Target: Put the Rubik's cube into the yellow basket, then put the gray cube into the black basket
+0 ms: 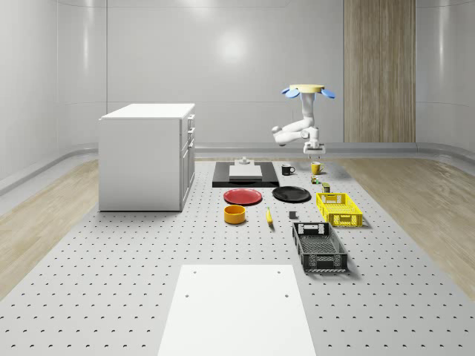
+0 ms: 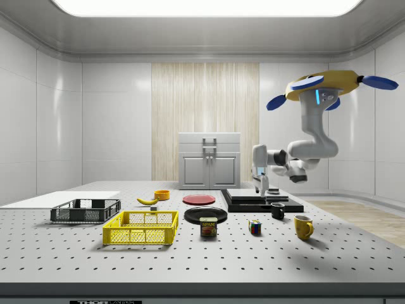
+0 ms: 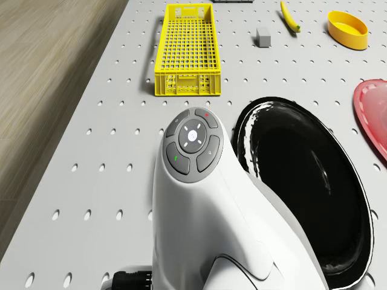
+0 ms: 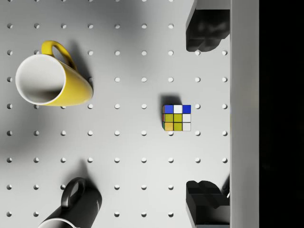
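The Rubik's cube (image 4: 177, 118) stands on the perforated table between a yellow mug (image 4: 45, 80) and a Spam can; the side view shows this cube (image 2: 255, 227) near the table's front. My gripper (image 4: 205, 115) hangs open well above it, almost over it, with nothing between the fingers (image 4: 204, 31). The drone (image 2: 326, 88) hovers high over the table's mug end, its arm bent down. The gray cube (image 3: 263, 37) lies beside the banana (image 3: 290, 16). The yellow basket (image 1: 339, 208) and the black basket (image 1: 319, 247) stand in a row.
A black mug (image 4: 76, 204) and the yellow mug stand to one side of the cube. A Spam can (image 2: 208, 227), a black plate (image 3: 302, 181), a red plate (image 1: 243, 196) and an orange bowl (image 1: 234, 214) stand on the table. A white cabinet (image 1: 148, 156) rises at the whole-scene view's left.
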{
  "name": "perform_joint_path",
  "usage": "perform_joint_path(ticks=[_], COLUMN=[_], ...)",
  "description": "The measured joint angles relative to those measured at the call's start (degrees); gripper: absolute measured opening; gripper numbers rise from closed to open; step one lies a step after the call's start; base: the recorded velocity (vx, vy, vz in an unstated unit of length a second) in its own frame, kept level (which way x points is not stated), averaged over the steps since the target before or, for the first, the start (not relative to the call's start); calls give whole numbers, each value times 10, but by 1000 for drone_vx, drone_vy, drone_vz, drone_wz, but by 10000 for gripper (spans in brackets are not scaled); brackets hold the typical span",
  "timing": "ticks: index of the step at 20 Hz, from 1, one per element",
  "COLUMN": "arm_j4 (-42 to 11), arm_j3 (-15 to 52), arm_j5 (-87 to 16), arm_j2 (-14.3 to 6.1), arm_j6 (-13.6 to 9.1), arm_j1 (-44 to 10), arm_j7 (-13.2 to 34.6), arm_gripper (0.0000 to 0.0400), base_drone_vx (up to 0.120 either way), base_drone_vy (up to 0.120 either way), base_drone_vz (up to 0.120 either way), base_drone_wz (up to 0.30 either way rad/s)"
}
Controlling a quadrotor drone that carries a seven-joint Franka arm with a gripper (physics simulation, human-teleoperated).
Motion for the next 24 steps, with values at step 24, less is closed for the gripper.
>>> perform_joint_path(ticks=[24], arm_j4=[4], arm_j3=[17], arm_j5=[31], arm_j2=[-61], arm_j6=[57], arm_j1=[-19], arm_j7=[18], arm_gripper=[400], base_drone_vx=[13], base_drone_vy=[0], base_drone_vz=[-118], base_drone_wz=[0])
